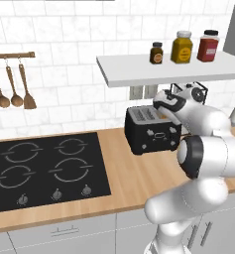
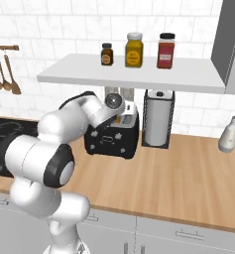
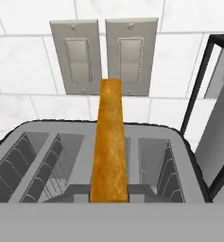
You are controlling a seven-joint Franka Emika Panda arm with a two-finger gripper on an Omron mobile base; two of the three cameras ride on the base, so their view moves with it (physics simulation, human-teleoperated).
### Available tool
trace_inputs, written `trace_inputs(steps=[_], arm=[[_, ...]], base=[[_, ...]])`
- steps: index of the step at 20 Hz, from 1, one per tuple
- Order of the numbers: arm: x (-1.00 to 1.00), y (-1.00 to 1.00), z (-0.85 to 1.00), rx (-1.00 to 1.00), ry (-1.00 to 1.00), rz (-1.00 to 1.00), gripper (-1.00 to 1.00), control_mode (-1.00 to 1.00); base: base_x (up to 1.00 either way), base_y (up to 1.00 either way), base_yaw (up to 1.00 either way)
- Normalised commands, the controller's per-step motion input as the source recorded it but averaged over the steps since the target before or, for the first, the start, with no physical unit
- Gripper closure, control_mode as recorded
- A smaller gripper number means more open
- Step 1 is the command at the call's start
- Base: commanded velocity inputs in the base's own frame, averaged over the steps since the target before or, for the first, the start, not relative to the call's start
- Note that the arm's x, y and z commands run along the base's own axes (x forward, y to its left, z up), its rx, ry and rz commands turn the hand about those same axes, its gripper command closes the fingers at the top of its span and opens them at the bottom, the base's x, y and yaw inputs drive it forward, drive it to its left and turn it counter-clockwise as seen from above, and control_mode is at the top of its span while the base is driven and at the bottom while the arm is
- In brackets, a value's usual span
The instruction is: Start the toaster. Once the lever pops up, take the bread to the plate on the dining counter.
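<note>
we take the black boxy four-slot toaster [image 1: 151,130] as our landmark. nearest to us, in front of it, lies the bare light wood counter top [image 2: 188,173], and off to its left side the black glass stovetop [image 1: 44,166] is set into the same surface. the white arm reaches in over the toaster, with the gripper [image 1: 169,110] hanging above its top; its fingertips are not visible to us, so we cannot tell whether they are spread or closed.

from the hand camera, we look straight down along the square slice of bread with the orange-brown crust [image 3: 109,142]. it stands upright on edge in the toaster, its crust edge rising well above the grey slot openings, so we judge it is raised and ready to lift out, though we cannot see the lever.

we expect the bread to be light, a little soft and easily crushed or torn, with a slightly rough crust that should not slip. the place to take it is across its thin faces near the top edge, squeezing gently and pulling straight up so that it does not snag the slot wires.

just beside the toaster on its right stands a paper towel roll in a black wire holder [image 2: 157,118]. behind the toaster, two grey wall switch plates [image 3: 104,54] sit on the white tiles, and above it a white shelf [image 2: 134,74] carries three spice jars.
</note>
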Motion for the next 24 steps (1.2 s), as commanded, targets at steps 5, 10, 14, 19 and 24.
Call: trace_inputs(steps=[5, 10, 14, 19, 24], arm=[[-0.37, -0.04, 0.37, 0.01, -0.17, 0.0, 1.0, -1.0], [-0.3, 0.0, 0.57, 0.0, -0.04, 0.0, 1.0, -1.0], [-0.26, -0.04, 0.63, 0.0, 0.0, 0.0, 1.0, -1.0], [-0.35, -0.01, 0.52, 0.0, 0.0, 0.0, 1.0, -1.0], [-0.45, -0.06, 0.14, -0.02, 0.0, 0.0, 1.0, -1.0]], base=[[0.0, 0.0, 0.0], [0.0, 0.0, 0.0], [0.0, 0.0, 0.0], [0.0, 0.0, 0.0], [0.0, 0.0, 0.0]])
